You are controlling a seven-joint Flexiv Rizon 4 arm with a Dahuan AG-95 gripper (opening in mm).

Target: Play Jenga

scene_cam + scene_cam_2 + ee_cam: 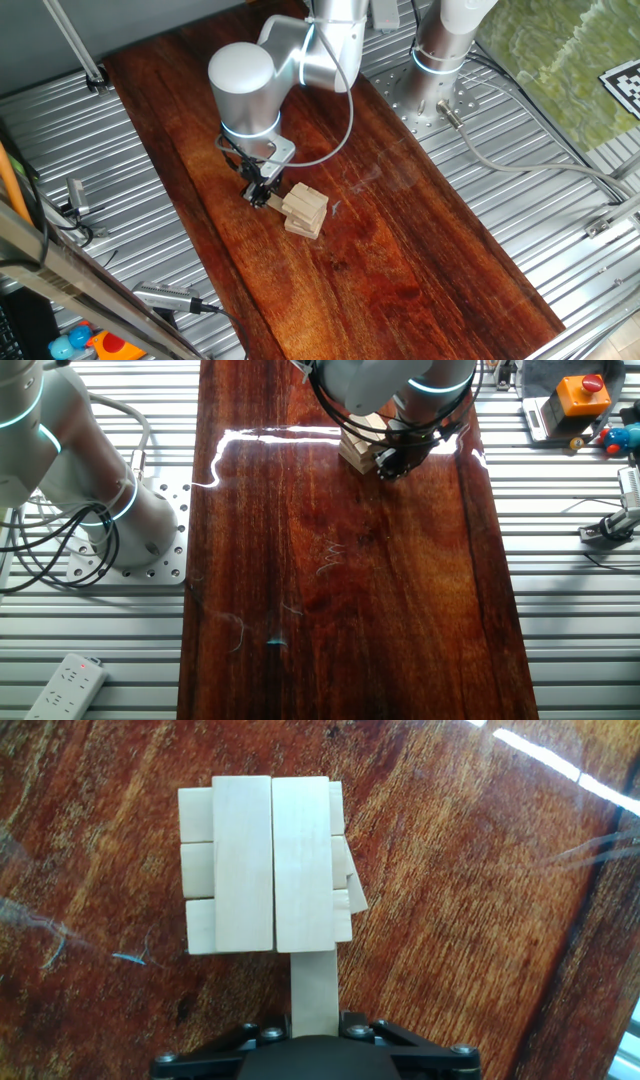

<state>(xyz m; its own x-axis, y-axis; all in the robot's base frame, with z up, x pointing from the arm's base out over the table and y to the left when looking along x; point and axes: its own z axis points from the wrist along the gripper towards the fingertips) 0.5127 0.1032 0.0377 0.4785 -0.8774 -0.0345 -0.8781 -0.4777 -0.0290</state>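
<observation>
The Jenga stack [305, 210] is a small pile of pale tan blocks in crosswise layers on the dark wooden board [400, 250]. It also shows in the other fixed view [360, 445] and in the hand view [265, 865]. One block [314, 985] sticks out of a lower layer toward the hand. My gripper [314, 1020] is shut on the outer end of that block, one finger on each side. In the fixed views the gripper [262, 193] [392, 463] is low at the stack's side, just above the board.
A second arm's base [440, 50] [110, 520] stands on the metal table beside the board. A power strip [65, 685] lies at the near left. An orange button box [580, 395] and small tools [610, 525] sit to the right of the board.
</observation>
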